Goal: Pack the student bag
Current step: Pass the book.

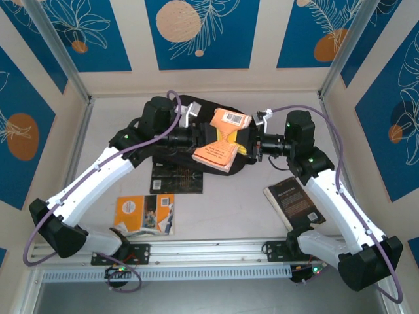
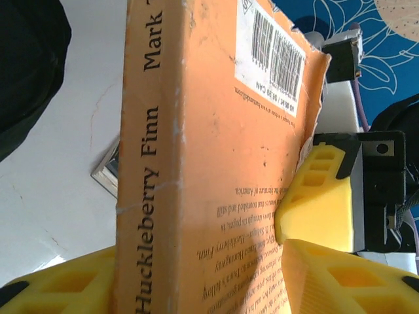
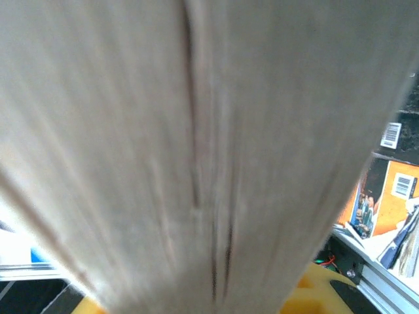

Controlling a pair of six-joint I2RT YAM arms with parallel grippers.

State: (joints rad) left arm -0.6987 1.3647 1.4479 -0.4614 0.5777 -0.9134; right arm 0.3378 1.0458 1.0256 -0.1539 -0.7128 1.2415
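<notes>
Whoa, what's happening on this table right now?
Two robot arms are packing a large black fabric backpack. The right gripper, but not the open left one, appears to clamp one worn orange paperback book, titled Huckleberry Finn, held tilted over the backpack and not yet inside. Three more books lie on the white table: a flat dark book with gold print, an orange-and-white book and a dark paperback.

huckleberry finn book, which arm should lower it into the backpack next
Probably left: the left hand is open around the Huckleberry Finn paperback at the spine, over the black backpack. The right hand only pinches the page edge.
</notes>
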